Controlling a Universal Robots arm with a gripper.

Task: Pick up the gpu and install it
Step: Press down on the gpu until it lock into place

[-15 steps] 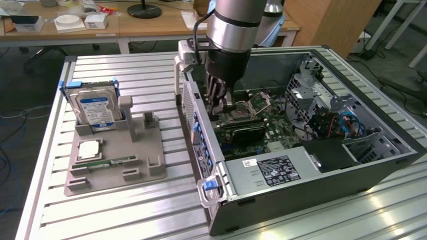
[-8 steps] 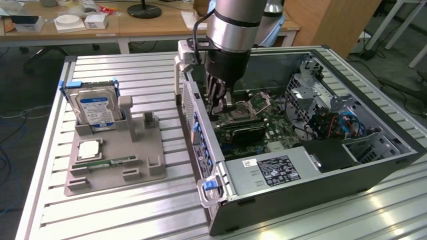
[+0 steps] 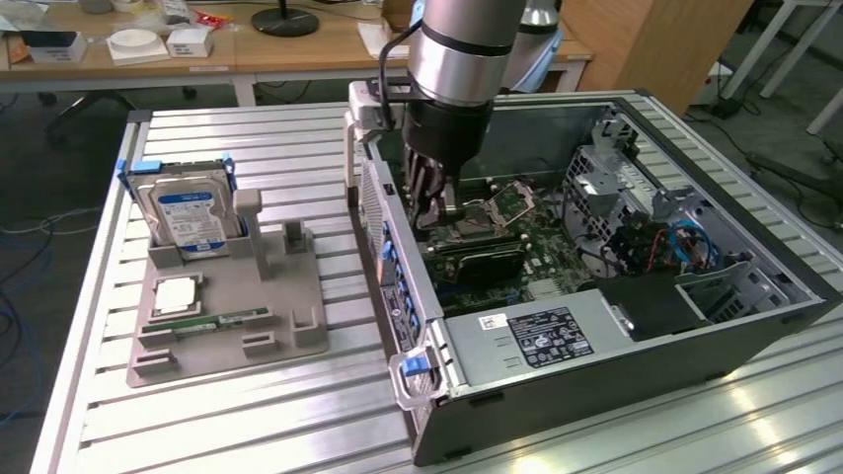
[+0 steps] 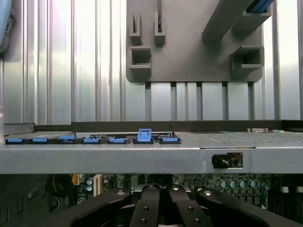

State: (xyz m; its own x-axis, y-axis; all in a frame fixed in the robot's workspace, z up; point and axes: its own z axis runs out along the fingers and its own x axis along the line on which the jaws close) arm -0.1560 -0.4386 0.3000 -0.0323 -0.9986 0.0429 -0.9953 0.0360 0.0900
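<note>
The arm comes down near-vertically from the top of the exterior view, its silver and black wrist section pointing straight down. Below it the gripper (image 3: pixel 441 212) hangs with its dark fingers (image 3: pixel 424 188) pointing down, drawn fully together with no gap between the tips. In the wrist view the gripper (image 4: pixel 163 208) appears as black linkages converging toward the middle, jaws closed.

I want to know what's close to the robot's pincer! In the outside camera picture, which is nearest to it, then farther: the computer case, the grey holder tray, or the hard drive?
From the pincer:
1. Computer case: pincer is inside it.
2. Grey holder tray: on the exterior view's left.
3. Hard drive: standing at the tray's far-left corner.
</note>
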